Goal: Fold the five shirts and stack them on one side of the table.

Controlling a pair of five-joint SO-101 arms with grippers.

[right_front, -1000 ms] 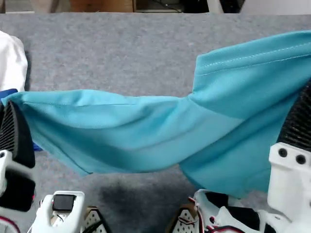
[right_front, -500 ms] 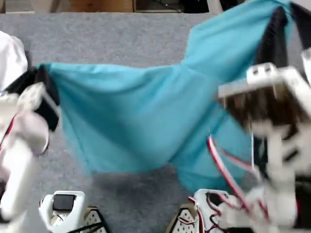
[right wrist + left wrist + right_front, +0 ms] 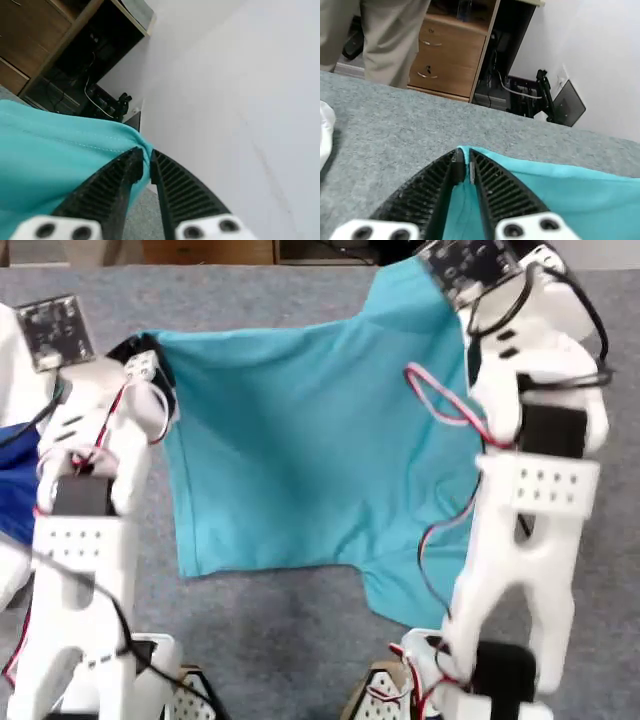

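The teal shirt is held spread mid-frame, pinched by the clamped left gripper and right gripper, and is probably to be laid flat next.

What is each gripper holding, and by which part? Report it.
Both grippers are shut on the teal shirt: the left gripper pinches one corner of its edge, the right gripper a hemmed corner on the other side.

The shirt stretches over the table between the arms — left gripper pinching its far-left corner, right gripper its far-right — with another garment at the left edge.
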